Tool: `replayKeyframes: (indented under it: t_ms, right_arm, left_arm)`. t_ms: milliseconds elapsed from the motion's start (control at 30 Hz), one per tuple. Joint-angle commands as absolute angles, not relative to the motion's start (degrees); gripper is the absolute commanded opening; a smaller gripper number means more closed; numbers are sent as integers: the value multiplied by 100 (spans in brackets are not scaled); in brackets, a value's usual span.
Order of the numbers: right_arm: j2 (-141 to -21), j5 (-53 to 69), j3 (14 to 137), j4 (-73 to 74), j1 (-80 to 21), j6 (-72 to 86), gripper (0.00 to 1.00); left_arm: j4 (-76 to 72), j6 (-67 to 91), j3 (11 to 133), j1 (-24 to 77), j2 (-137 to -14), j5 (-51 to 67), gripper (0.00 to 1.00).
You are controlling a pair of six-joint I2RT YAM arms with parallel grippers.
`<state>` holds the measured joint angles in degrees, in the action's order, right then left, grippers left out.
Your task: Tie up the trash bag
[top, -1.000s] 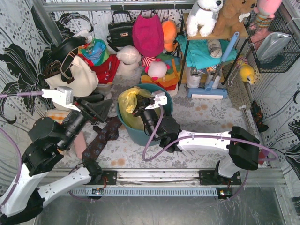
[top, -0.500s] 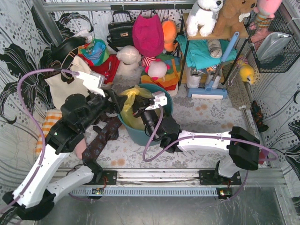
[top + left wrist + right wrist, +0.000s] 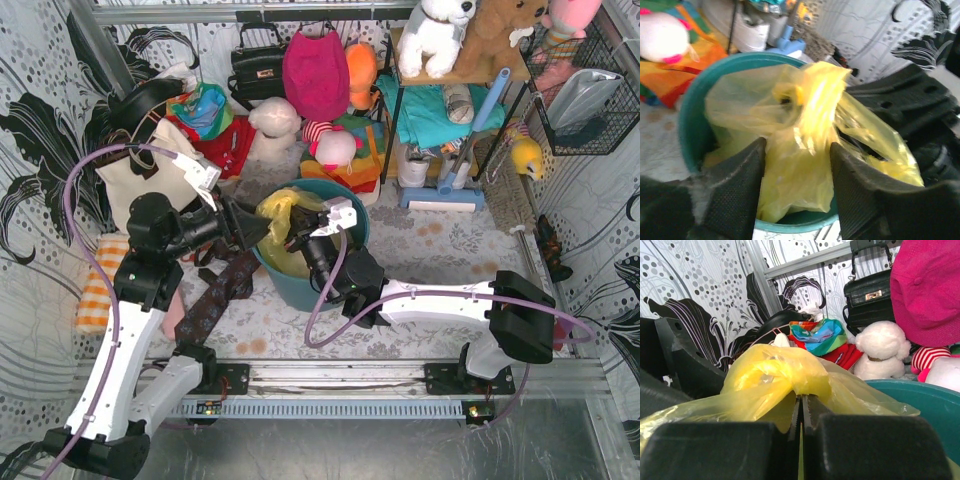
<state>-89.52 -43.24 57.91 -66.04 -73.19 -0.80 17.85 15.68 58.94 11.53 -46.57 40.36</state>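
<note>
Edging in from just left of the bin since a second ago, the left gripper [image 3: 245, 228] now sits at the left rim of the bin [image 3: 350, 197], pointed at the trash bag [image 3: 280, 212]. The right gripper [image 3: 298, 238] has not shifted and reaches into the bin from the near side. From above, the bag stands in the bin, its yellow top gathered into a crumpled knob above the rim.

In the left wrist view, the fingers stand well apart with nothing held. They straddle the bag's bunched neck, which rises between them, glossy, translucent and loosely twisted. To do this step well, I judge the left arm should go slightly further in, so the pads close on the twisted neck rather than the loose plastic below. They should close firmly, since thin film slips.

In the right wrist view, the jaws are pressed shut with a sliver of yellow film in the seam. They appear to pinch a fold just below the puffed knob. That hold wants to be taut while the other side grips.
</note>
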Motion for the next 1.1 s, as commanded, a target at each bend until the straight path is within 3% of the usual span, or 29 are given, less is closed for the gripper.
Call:
replayKeyframes:
  t_ms: [0, 100, 267, 500, 633, 833, 1067]
  right_arm:
    - [-8801, -4456, 5761, -6880, -7357, -200, 0]
    - [-8845, -4456, 5779, -6955, -7355, -239, 0]
    - [-8927, -4369, 5755, -7242, -7356, -319, 0]
    - [-9070, -4129, 5703, -7847, -7361, -475, 0]
    - [-9180, -3988, 5678, -8137, -7356, -514, 0]
    - [-9262, -3629, 5574, -8417, -7354, -422, 0]
    - [-9257, -3466, 5530, -8446, -7356, -427, 0]
  left_arm:
    - [1047, 1784, 5772, 1125, -4565, 5225, 55]
    - [978, 1837, 5695, 1125, -4520, 5438, 35]
    - [967, 1968, 5528, 1125, -4472, 5669, 13]
    - [859, 2220, 5121, 1125, -4321, 5860, 11]
    - [788, 2278, 5058, 1124, -4280, 5943, 16]
    - [1321, 1876, 5218, 1123, -4334, 5783, 32]
    - [2260, 1251, 5774, 1125, -4334, 5296, 64]
